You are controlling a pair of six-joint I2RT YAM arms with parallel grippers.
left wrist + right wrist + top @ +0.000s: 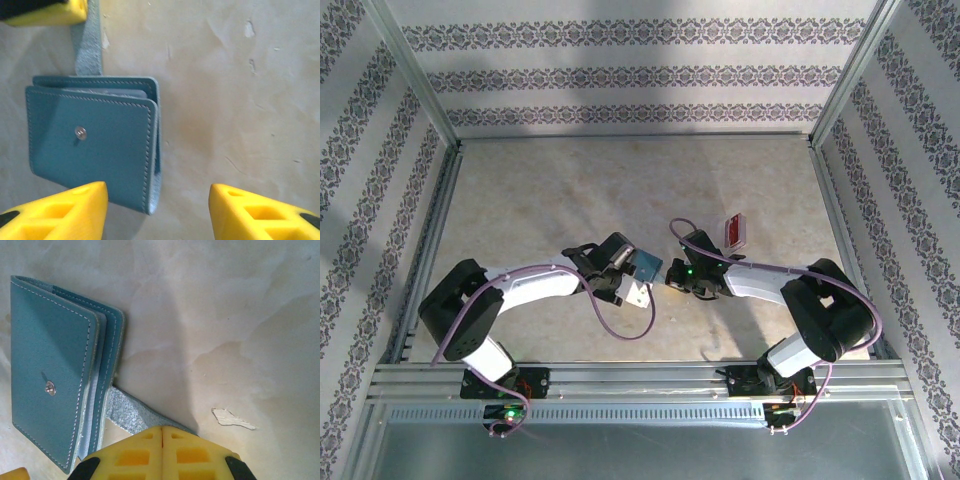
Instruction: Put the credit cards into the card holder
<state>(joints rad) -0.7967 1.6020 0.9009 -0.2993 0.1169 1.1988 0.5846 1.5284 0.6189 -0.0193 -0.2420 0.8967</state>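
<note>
At the middle of the pale surface point(570, 190), the teal card holder point(648, 265) lies folded shut between my two arms, outer face up, with a small metal snap stud point(80, 132) showing near its centre. On the left wrist camera I see the left gripper point(157, 212) open, its yellow fingers spread wide with nothing between them. The holder's near corner sits just beside one fingertip, and I cannot tell whether they touch. The right gripper point(162, 455) is closed, fingers pressed together. The holder's pale blue-grey strap point(131, 412) runs from the folded stack in under its tips; I cannot tell whether the strap is pinched or only pressed down. From overhead, the two grippers face each other across the holder, one on each side. A red credit card point(736, 229) lies at a slant on the surface beyond the right arm, well apart from the holder. Pale inner pockets point(95, 410) peek out along the holder's open edge. Patterned walls point(640, 70) close in the surface on three sides.
</note>
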